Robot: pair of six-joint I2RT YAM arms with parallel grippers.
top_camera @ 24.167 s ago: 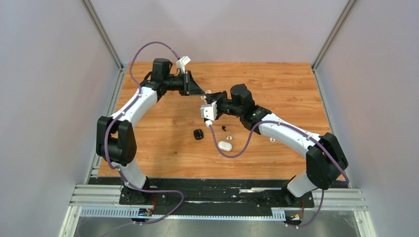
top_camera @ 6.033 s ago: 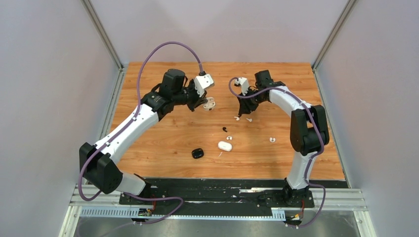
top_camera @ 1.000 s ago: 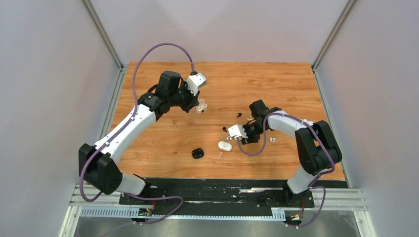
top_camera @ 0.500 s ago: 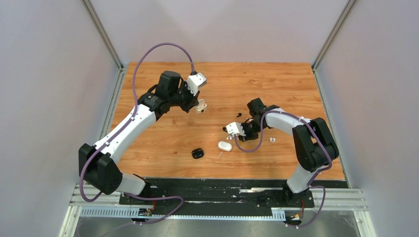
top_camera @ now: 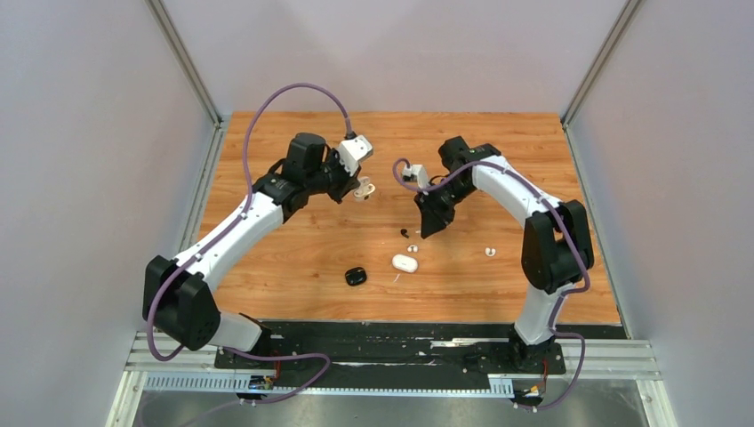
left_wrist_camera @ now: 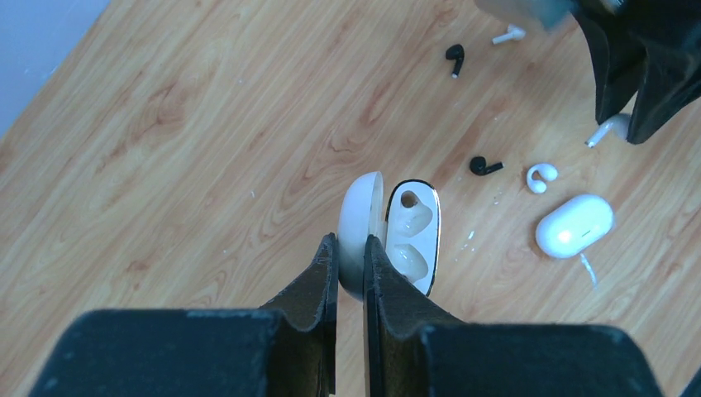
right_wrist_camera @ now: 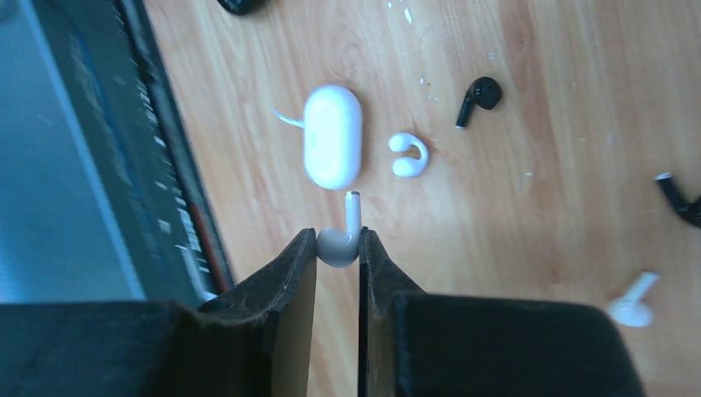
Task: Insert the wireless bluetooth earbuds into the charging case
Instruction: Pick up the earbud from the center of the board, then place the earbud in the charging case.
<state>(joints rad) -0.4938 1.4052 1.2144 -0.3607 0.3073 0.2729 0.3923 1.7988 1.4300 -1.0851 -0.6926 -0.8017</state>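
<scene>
Your white earbud (right_wrist_camera: pixel 339 246) sat pinched by its head in the R gripper (right_wrist_camera: pixel 337 239) over the table (right_wrist_camera: pixel 529 116), stem pointing straight out past the tips, long axis in line w/ the fingers. L gripper (left_wrist_camera: pixel 350 243) clamped the open charging case (left_wrist_camera: pixel 412 236) by its lid.

My two arms, the left arm (top_camera: pixel 229 231) and the right arm (top_camera: pixel 511 189), are smooth white curved shells joined by chunky black joint housings. A purple cable (top_camera: pixel 298 86) loops along each. A small white camera block (top_camera: pixel 358 149) sits at the wrist, and the fingers (left_wrist_camera: pixel 310 298) are matte black wedges.
</scene>
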